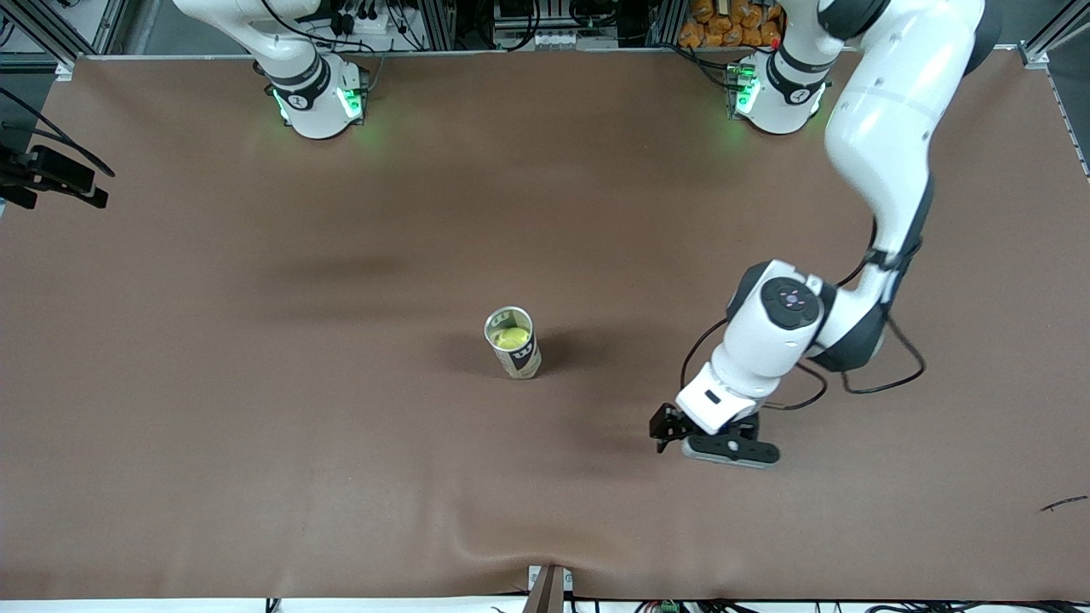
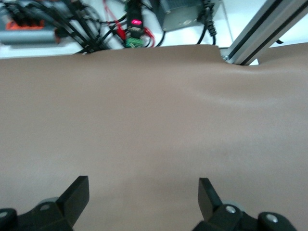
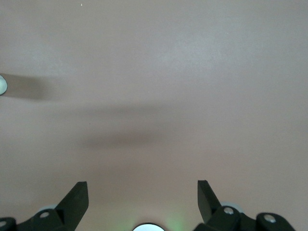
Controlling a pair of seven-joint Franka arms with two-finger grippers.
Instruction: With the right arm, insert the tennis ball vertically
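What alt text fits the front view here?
An upright can with a tennis ball inside stands mid-table on the brown table. The left gripper hangs open over bare cloth toward the left arm's end.

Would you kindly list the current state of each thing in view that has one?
Can: upright on the table, open at the top.
Tennis ball: inside the can.
Left gripper: open, empty, well above bare table.
Right gripper: open, empty, over bare table.
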